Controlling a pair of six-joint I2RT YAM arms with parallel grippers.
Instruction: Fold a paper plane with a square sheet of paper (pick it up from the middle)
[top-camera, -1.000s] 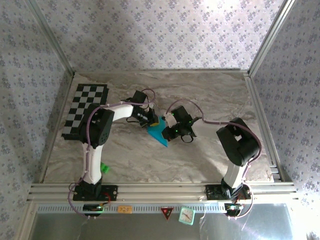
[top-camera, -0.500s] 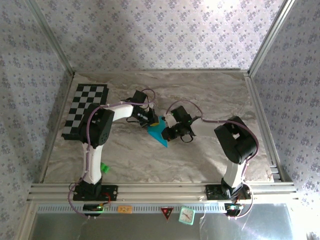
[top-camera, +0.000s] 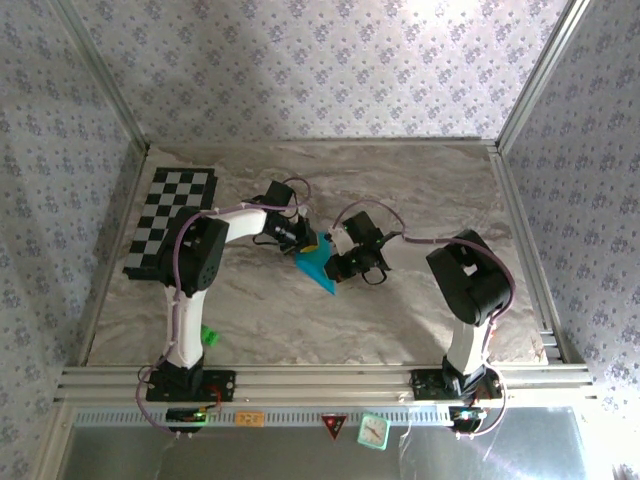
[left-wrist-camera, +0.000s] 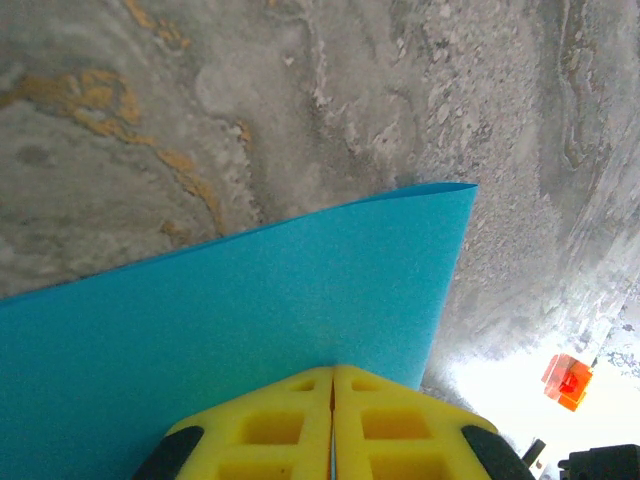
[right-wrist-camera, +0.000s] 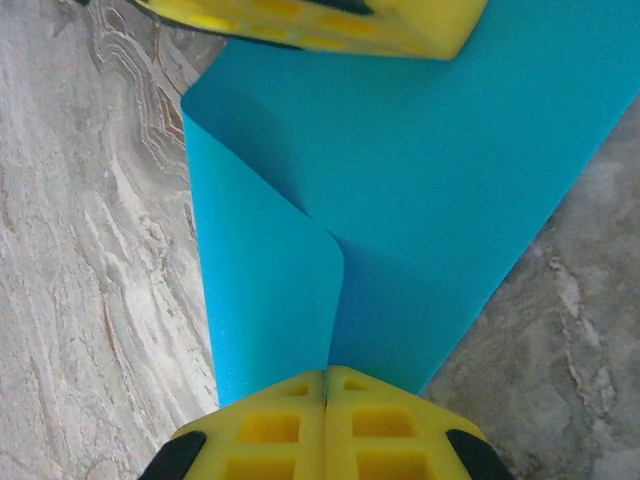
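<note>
Paper (top-camera: 318, 268) pinched by both jaws, left arm (top-camera: 195, 255) and right arm (top-camera: 470, 285) bent inward

Checkerboard mat (top-camera: 170, 220) lies left on the marble table (top-camera: 420, 190), green block (top-camera: 209, 336) nearer front.

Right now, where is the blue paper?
In the top view, the blue paper is mid-table, pinched between the left jaws and the right jaws, to the right of the checkerboard mat.
</note>
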